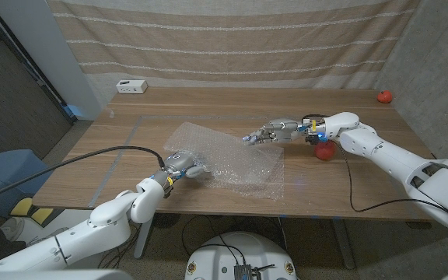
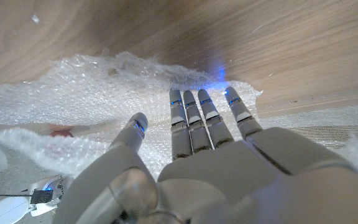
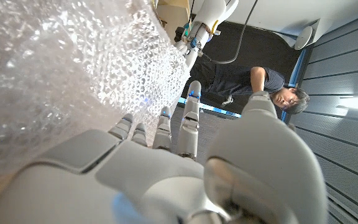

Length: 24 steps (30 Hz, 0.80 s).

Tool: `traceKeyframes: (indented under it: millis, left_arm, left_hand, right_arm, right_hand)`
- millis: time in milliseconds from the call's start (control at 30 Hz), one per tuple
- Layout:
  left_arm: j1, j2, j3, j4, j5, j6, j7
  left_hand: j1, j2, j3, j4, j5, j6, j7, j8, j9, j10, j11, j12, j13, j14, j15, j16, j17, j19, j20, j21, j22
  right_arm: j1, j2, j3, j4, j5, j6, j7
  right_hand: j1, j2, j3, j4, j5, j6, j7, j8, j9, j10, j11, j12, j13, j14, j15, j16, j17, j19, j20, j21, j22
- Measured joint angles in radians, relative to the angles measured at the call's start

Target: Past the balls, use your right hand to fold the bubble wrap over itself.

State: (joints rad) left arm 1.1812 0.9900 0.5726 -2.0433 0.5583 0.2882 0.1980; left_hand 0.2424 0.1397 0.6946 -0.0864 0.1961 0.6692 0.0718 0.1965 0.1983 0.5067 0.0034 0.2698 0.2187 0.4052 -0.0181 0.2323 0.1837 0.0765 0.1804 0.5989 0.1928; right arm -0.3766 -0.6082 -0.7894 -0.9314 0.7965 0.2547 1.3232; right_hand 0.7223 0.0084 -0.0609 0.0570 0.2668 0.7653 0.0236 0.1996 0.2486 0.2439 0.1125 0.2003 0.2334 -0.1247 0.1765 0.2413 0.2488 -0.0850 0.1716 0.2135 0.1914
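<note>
Right hand fingers extended, apart, gripping nothing, at far edge of clear crinkled bubble wrap sheet mid-table. Left hand fingers spread, pressing sheet's near-left edge. Red ball under right wrist; second red ball at far right corner of wooden table, bare wood between.

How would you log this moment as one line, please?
right hand: over bubble wrap, grasp unclear | left hand: on wrap's near edge | red ball: beside right wrist

White arms, grey hands, black cables, seemingly blue fingertip lights.
</note>
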Motion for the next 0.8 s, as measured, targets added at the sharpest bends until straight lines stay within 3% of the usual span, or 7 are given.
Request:
traceKeyframes:
  millis: [133, 233, 367, 500, 800]
  left_arm:
    - [-0.003, -0.001, 0.0, 0.003, 0.003, -0.006, 0.0]
    - [-0.004, -0.002, 0.0, 0.004, 0.005, -0.012, 0.003]
    - [-0.003, -0.003, -0.003, 0.003, 0.012, -0.015, 0.014]
    - [0.003, -0.002, -0.011, -0.012, 0.029, -0.008, 0.028]
    - [0.046, 0.023, -0.042, -0.111, 0.127, 0.078, 0.046]
  left_hand:
    - [0.0, 0.0, 0.001, -0.001, 0.0, 0.0, 0.0, 0.0, 0.0, 0.0, 0.0, 0.0, 0.0, 0.0, 0.0, 0.0, 0.0, 0.0, 0.0, 0.0, 0.0]
    - [0.0, 0.0, 0.003, -0.01, 0.0, -0.002, -0.002, 0.0, 0.0, 0.004, -0.004, 0.0, 0.0, 0.0, 0.0, 0.0, 0.0, 0.0, 0.0, 0.0, 0.0]
    - [0.002, 0.0, 0.005, -0.029, 0.0, -0.018, -0.018, 0.001, 0.002, 0.006, -0.006, -0.001, 0.0, 0.004, -0.004, 0.0, -0.002, 0.0, 0.0, 0.0, -0.002]
    - [0.019, -0.009, 0.003, -0.042, 0.0, -0.023, -0.023, 0.001, 0.001, 0.003, -0.011, -0.004, 0.0, 0.004, -0.004, 0.0, -0.002, 0.001, -0.001, 0.0, -0.002]
    - [0.041, -0.031, -0.011, -0.072, 0.0, -0.007, -0.04, 0.001, -0.003, 0.014, -0.025, -0.008, 0.0, 0.036, -0.017, 0.0, 0.0, 0.006, -0.006, -0.004, -0.002]
  right_arm:
    - [-0.01, 0.002, 0.012, 0.016, 0.06, 0.027, 0.02]
    - [-0.028, 0.007, 0.04, 0.018, 0.084, 0.035, 0.021]
    - [-0.049, 0.017, 0.082, 0.018, 0.103, 0.04, 0.016]
    - [-0.061, 0.027, 0.114, 0.019, 0.102, 0.038, 0.007]
    - [-0.068, 0.066, 0.183, 0.047, 0.067, 0.023, 0.001]
  right_hand:
    - [-0.014, 0.014, -0.007, 0.007, 0.015, -0.099, -0.069, -0.024, -0.017, 0.005, -0.008, 0.0, -0.003, 0.018, -0.011, 0.003, -0.006, 0.025, -0.004, 0.007, -0.005]
    - [0.006, 0.036, -0.002, 0.002, 0.023, -0.184, -0.101, -0.03, -0.029, -0.014, -0.027, 0.0, -0.006, 0.019, -0.016, 0.003, -0.012, 0.037, -0.005, 0.007, -0.006]
    - [0.012, 0.042, 0.002, -0.002, 0.023, -0.227, -0.109, -0.03, -0.035, -0.025, -0.03, -0.005, -0.006, 0.017, -0.018, 0.003, -0.017, 0.043, -0.011, 0.007, -0.006]
    - [0.013, 0.053, 0.002, -0.002, 0.023, -0.261, -0.098, -0.03, -0.04, -0.048, -0.021, -0.008, -0.01, 0.008, -0.009, -0.001, -0.017, 0.042, -0.011, 0.007, -0.006]
    - [0.014, 0.062, 0.002, -0.002, 0.023, -0.273, -0.097, -0.03, -0.044, -0.064, -0.023, -0.008, -0.01, -0.006, -0.005, -0.009, -0.021, 0.039, -0.007, 0.007, -0.005]
